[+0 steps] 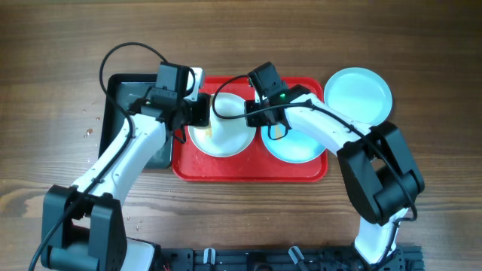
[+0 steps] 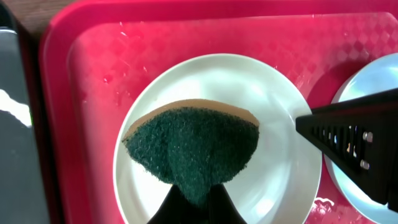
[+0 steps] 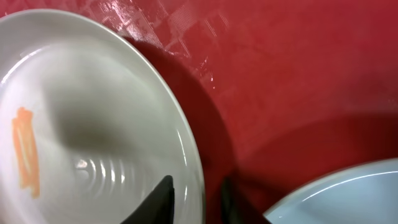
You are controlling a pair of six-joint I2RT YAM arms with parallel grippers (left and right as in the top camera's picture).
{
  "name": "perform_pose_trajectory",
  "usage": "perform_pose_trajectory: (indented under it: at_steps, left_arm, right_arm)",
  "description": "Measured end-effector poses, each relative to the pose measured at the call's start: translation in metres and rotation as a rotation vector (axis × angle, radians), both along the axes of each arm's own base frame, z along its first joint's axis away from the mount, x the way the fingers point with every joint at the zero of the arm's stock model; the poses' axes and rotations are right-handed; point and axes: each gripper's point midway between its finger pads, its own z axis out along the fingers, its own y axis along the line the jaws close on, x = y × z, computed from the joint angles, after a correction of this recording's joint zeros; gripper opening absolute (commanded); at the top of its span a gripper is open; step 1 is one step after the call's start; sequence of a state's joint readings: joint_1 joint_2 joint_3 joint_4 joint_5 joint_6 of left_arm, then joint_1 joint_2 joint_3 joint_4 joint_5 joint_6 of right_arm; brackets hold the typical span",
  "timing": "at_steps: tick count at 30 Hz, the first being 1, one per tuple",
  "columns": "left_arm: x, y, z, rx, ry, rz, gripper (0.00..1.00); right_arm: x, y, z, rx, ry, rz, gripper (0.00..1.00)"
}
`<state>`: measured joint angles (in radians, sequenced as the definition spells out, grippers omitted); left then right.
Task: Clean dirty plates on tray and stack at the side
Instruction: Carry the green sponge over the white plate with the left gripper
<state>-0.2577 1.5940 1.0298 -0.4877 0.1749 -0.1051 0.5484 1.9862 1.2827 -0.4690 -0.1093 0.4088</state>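
A white plate (image 1: 222, 139) (image 2: 280, 155) (image 3: 93, 93) lies on the left half of the red tray (image 1: 248, 172) (image 2: 186, 31) (image 3: 280, 62). It carries an orange smear (image 3: 25, 152). My left gripper (image 1: 197, 113) (image 2: 198, 202) is shut on a green sponge (image 2: 193, 143) that hangs over this plate's middle. At the plate's right rim my right gripper (image 1: 260, 124) (image 3: 196, 199) is closing on it, one finger inside the rim and one outside. A pale turquoise plate (image 1: 297, 147) (image 3: 348, 193) lies on the tray's right half. Another turquoise plate (image 1: 358, 94) rests on the table beside the tray.
A black tray (image 1: 124, 86) (image 2: 12, 124) stands directly left of the red tray, under my left arm. The right gripper's black body (image 2: 354, 140) reaches in between the two plates on the tray. Bare wooden table (image 1: 422, 45) surrounds both trays.
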Motion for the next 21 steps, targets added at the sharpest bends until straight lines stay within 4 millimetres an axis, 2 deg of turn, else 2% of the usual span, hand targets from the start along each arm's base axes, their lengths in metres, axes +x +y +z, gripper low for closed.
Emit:
perform_pose_trajectory:
  at_steps: [5, 13, 21]
  left_arm:
    - [0.003, -0.002, -0.003, -0.015, -0.017, 0.015, 0.04]
    - [-0.001, 0.002, -0.019, 0.009, 0.02, 0.031, 0.04]
    - [-0.004, 0.012, -0.024, 0.114, 0.019, 0.075, 0.04]
  right_arm:
    - [-0.003, 0.003, -0.001, 0.023, 0.016, 0.0, 0.04]
    - [-0.007, 0.01, 0.001, 0.064, 0.043, 0.001, 0.04]
    - [-0.008, 0.011, 0.001, 0.081, 0.061, -0.037, 0.04]
